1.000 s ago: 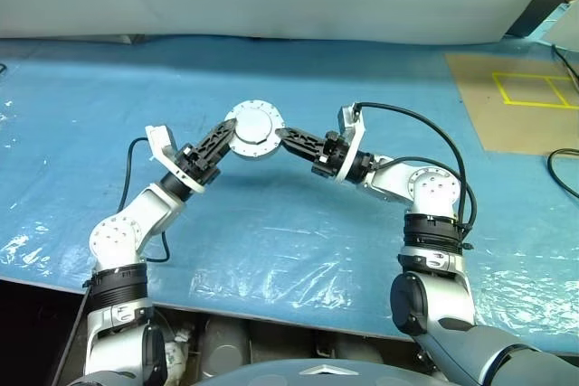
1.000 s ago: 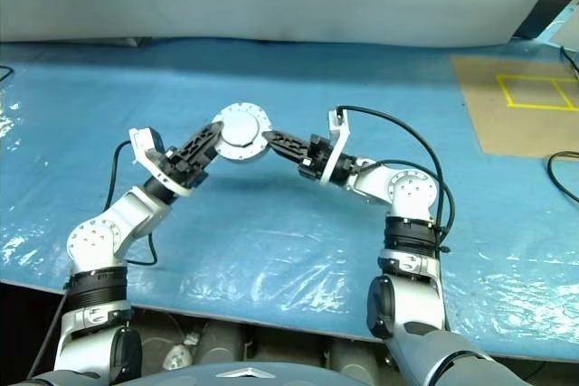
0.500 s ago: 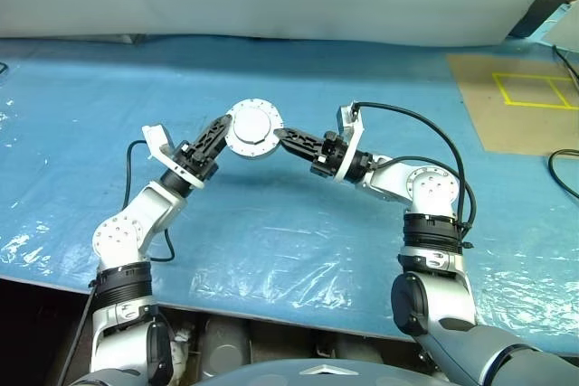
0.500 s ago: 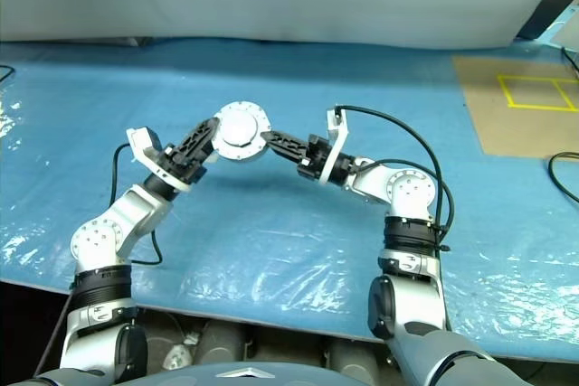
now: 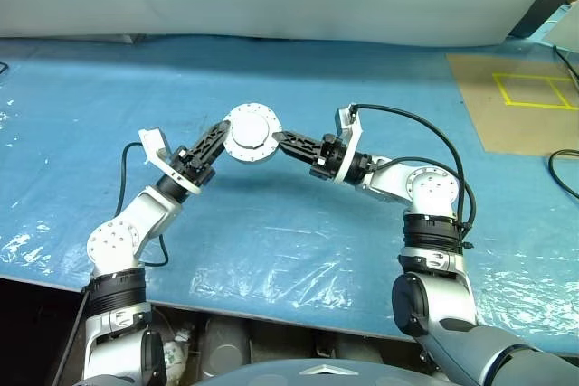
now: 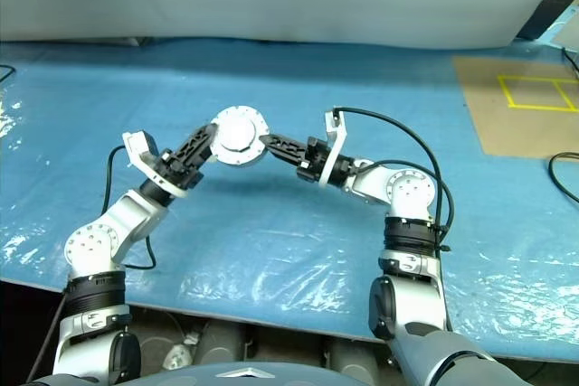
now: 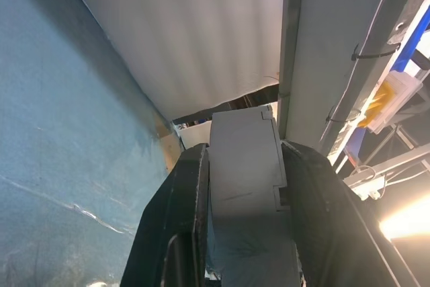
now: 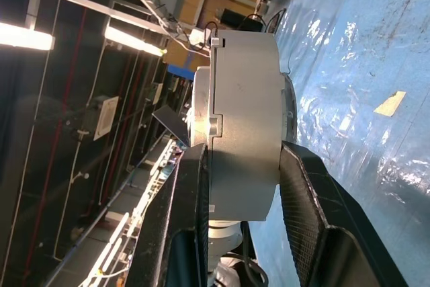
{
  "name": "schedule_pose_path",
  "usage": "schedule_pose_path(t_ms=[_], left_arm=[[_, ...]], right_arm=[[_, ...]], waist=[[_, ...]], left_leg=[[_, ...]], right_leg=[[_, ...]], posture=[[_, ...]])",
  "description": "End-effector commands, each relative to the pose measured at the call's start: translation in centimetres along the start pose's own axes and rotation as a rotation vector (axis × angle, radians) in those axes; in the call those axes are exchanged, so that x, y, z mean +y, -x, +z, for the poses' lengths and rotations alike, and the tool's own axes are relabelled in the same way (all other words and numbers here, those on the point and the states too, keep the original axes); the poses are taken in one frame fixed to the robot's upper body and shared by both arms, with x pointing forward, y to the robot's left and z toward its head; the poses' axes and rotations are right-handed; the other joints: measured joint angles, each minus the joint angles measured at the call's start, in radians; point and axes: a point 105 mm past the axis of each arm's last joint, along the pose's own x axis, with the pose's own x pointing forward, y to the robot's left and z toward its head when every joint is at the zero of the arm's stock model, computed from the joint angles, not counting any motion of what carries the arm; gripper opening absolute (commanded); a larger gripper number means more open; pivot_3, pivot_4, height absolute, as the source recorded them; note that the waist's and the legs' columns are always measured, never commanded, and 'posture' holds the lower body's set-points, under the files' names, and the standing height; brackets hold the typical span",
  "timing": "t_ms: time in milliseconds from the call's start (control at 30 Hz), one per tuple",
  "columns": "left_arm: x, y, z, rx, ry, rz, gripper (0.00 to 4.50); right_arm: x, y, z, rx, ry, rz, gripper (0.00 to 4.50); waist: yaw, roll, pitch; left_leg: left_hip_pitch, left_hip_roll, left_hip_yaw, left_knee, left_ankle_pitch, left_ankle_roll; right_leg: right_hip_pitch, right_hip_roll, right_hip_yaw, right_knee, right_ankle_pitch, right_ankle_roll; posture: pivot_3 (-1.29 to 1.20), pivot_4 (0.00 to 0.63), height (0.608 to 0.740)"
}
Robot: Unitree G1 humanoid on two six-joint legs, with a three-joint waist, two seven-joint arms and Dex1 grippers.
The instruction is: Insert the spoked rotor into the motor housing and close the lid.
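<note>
- Head views: the motor housing (image 5: 252, 133) is held off the blue plastic-covered table (image 5: 271, 241), between the two arms and roughly at the centre of the sheet.
- The left gripper (image 5: 223, 130) reaches it from the robot's left and the right gripper (image 5: 280, 138) from the robot's right; the two pairs of black fingers meet the housing on opposite sides of its rim.
- From above, the housing presents one flat round face with a ring of small bolt holes near its edge. This face is the lid (image 6: 237, 134), lying flush on the body; the seam cannot be made out from here.
- Right wrist view: the housing (image 8: 245, 126) appears edge-on as a short grey cylinder, with a thin flange and a small tab on one side. The gripper's fingers (image 8: 302, 193) press against its two flat faces, clamping it.
- Left wrist view: the housing (image 7: 243, 166) again shows side-on, wedged between that gripper's fingers (image 7: 181, 213), which are closed against it.
- Orientation: the cylinder's short axis tilts upward toward the head camera, and its broad faces span the line between the grippers.
- A tan board (image 5: 516, 101) with yellow taped squares lies far off at the robot's right.
</note>
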Motion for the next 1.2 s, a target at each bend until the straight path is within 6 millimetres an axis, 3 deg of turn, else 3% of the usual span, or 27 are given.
schedule_pose_path(t_ms=[33, 400, 567, 767, 1200], left_arm=[[-1.5, -0.4, -0.6, 0.054, -0.040, -0.062, 1.25], [-1.1, -0.6, 0.3, 0.013, -0.050, -0.037, 1.25], [-1.0, -1.0, 1.0, -0.023, -0.050, -0.031, 1.25], [-1.2, -1.3, 2.0, -0.065, -0.062, -0.033, 1.25], [-0.8, 0.8, 8.8, -0.330, -0.166, 0.061, 1.25]], right_arm=[[1.8, -0.4, 0.7, -0.020, 0.027, 0.085, 1.11], [0.7, -0.4, 1.7, -0.089, 0.106, -0.019, 1.11], [0.5, -0.4, 1.1, -0.047, 0.031, 0.015, 2.70], [0.4, -0.4, 1.0, -0.041, 0.008, 0.024, 2.70], [-0.3, -0.5, 0.7, -0.032, -0.005, -0.008, 2.70]], waist=[[0.000, 0.000, 0.000], [0.000, 0.000, 0.000], [0.000, 0.000, 0.000], [0.000, 0.000, 0.000], [0.000, 0.000, 0.000]], left_leg=[[0.000, 0.000, 0.000, 0.000, 0.000, 0.000], [0.000, 0.000, 0.000, 0.000, 0.000, 0.000], [0.000, 0.000, 0.000, 0.001, 0.000, 0.000], [0.000, 0.000, 0.000, 0.001, 0.000, 0.000], [-0.001, 0.000, -0.001, 0.002, 0.000, 0.000]], right_leg=[[0.000, 0.000, 0.000, 0.000, 0.000, 0.000], [0.000, 0.000, 0.000, 0.000, 0.000, 0.000], [0.000, 0.000, 0.000, 0.000, 0.000, 0.000], [0.000, 0.000, 0.000, 0.000, 0.000, 0.000], [0.000, 0.000, -0.001, 0.000, 0.000, 0.000]], posture=[[0.00, 0.150, 0.740], [0.00, 0.150, 0.740], [0.00, 0.150, 0.740], [0.00, 0.150, 0.740], [0.00, 0.150, 0.740]])
